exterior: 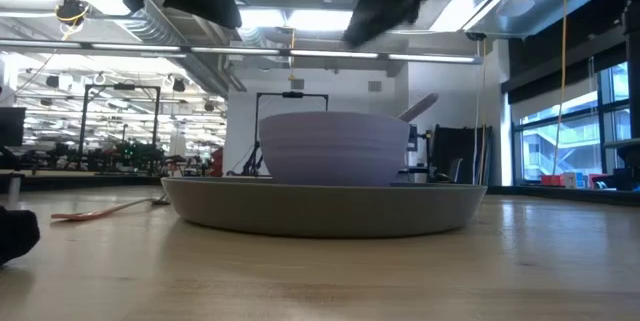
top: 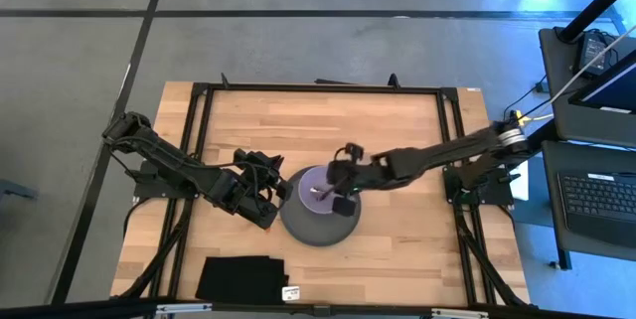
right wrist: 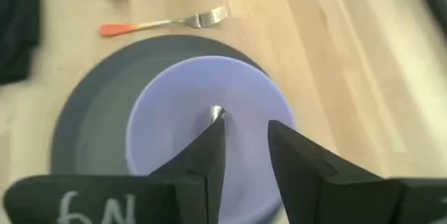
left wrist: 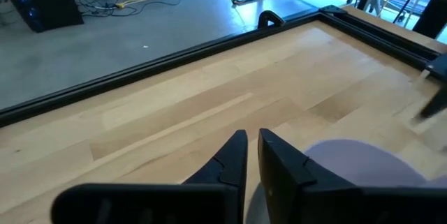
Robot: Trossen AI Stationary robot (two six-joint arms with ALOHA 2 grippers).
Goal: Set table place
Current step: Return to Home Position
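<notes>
High view: right pincer (top: 341, 186) hangs over the lilac bowl (top: 310, 182), arm stretched in from the right edge of the worktop (top: 397, 130). Right wrist view: right pincer (right wrist: 244, 130) is released, fingers apart, nothing between them, only bowl (right wrist: 167, 119) below.

Left pincer (top: 276, 192) sits just left of the plate (top: 320, 234), high over the wood. Left wrist view: left pincer (left wrist: 253, 140) is clenched, only a thin slit between the fingers, and it grasps nothing.

Spoon (right wrist: 216, 114) lies inside the bowl, metal end showing at the middle. Low view: its handle (exterior: 420, 106) leans up over the bowl's right rim. Bowl (exterior: 335, 146) stands upright on the dark grey plate (exterior: 320, 206), roughly centred. Orange-handled fork (exterior: 105, 209) lies flat on the worktop to the left of the plate, near its rim but apart from it; also seen in the right wrist view (right wrist: 164, 23). High view hides it under the left arm.

Black cloth (top: 241, 279) is at the near left edge, well apart from the setting.

Progress, as a judgement: all four pieces look placed, so the setting itself reads as done. What is left is getting both arms off the plate area and back to rest; neither is tucked away yet. Right arm needs to lift clear without clipping the spoon handle.
</notes>
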